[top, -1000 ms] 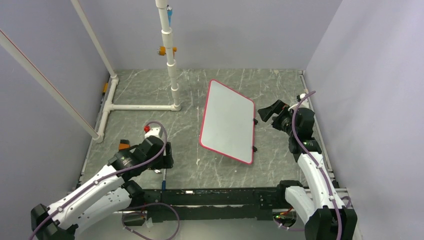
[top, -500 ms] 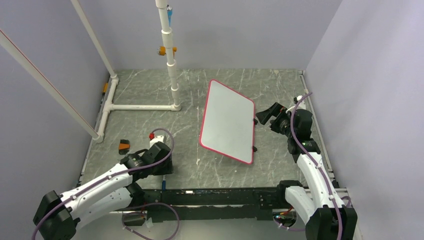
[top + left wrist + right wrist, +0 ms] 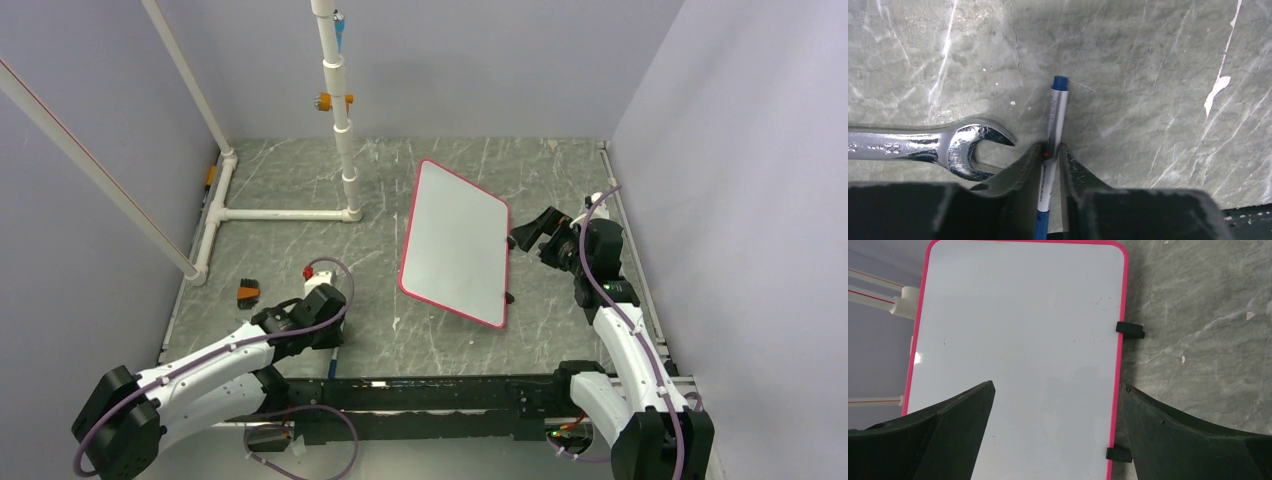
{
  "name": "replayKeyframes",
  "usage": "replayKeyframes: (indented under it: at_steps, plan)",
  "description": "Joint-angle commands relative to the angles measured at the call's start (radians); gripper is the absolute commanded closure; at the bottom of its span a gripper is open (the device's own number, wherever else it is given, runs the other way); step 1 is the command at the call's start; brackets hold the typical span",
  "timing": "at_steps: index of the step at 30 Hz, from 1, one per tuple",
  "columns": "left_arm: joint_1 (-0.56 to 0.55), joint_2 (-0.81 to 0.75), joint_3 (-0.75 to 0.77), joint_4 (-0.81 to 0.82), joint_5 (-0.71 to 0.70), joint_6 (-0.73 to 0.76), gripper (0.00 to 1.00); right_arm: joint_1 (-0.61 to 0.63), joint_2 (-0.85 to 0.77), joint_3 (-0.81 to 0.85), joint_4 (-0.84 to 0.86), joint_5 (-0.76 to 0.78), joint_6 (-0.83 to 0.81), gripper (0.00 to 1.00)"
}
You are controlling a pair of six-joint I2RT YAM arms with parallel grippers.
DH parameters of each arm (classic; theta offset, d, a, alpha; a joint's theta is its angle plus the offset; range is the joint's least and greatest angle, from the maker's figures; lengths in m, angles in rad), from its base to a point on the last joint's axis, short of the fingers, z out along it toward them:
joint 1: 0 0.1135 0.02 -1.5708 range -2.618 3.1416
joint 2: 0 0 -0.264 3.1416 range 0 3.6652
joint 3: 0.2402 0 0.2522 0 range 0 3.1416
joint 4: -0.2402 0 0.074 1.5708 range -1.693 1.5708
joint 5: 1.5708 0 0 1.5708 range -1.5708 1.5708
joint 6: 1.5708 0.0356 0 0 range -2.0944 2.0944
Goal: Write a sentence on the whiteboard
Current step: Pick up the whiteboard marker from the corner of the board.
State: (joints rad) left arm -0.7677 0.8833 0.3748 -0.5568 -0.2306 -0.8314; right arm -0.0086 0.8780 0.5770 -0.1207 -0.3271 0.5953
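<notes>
I see my left gripper (image 3: 1050,150) well to the left of the whiteboard (image 3: 455,240), its fingers pinched on the barrel of a blue-capped marker (image 3: 1057,107) that lies flat on the table (image 3: 300,180), just right of a wrench (image 3: 948,146). My right gripper (image 3: 1056,385) hangs at the whiteboard's right edge, fingers spread wide over its white face. The red-rimmed whiteboard rests on the table between the two grippers.
</notes>
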Motion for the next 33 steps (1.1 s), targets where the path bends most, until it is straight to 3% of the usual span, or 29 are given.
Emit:
replayKeyframes:
  at_steps: [1,2,3,8,12,15,18,25,33]
  plan:
    - [-0.008,0.043,-0.001,0.062,0.029,-0.001,0.88,0.003,-0.016,0.03,0.012,-0.011,-0.009,0.02]
    - [-0.009,0.05,0.005,0.063,0.031,0.008,0.98,0.003,-0.017,0.03,0.011,-0.012,-0.01,0.01]
    - [-0.009,0.057,0.016,0.062,0.034,0.019,1.0,0.003,-0.017,0.028,0.012,-0.016,-0.012,0.01]
    - [-0.018,0.054,0.094,0.039,0.045,0.088,1.0,0.023,-0.002,0.06,-0.018,-0.025,-0.031,0.02]
    - [-0.019,0.03,0.198,-0.004,0.082,0.198,1.0,0.115,-0.027,0.137,-0.097,0.133,-0.08,0.02]
    - [-0.018,0.017,0.297,-0.063,0.109,0.291,1.0,0.176,-0.035,0.192,-0.093,0.138,-0.106,0.01]
    - [-0.018,0.006,0.399,-0.131,0.14,0.398,1.0,0.201,-0.01,0.239,-0.065,-0.001,-0.098,0.01]
    - [-0.019,-0.006,0.623,-0.235,0.256,0.684,1.0,0.287,0.138,0.332,0.071,-0.482,-0.072,0.11]
    - [-0.02,0.026,0.763,-0.268,0.48,0.927,1.0,0.487,0.272,0.474,-0.012,-0.571,-0.151,0.18]
